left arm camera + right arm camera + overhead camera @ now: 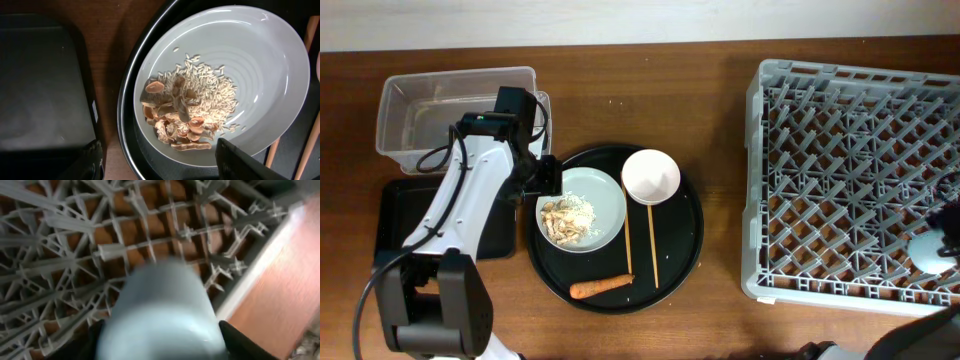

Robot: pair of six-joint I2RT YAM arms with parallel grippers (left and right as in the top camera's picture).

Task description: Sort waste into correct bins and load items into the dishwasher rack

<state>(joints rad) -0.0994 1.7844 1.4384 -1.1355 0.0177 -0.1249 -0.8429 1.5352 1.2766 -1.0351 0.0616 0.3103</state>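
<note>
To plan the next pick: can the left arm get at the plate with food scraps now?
Probably yes: the left gripper hangs open over the rim of the plate, and nothing lies between them.

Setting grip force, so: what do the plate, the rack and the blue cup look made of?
Plate: glazed ceramic, probably; glossy with soft highlights and ridged rings. Rack: matte grey moulded plastic, thin lattice ribs. Blue cup: smooth, slightly shiny; too blurred to tell plastic from ceramic.
</note>
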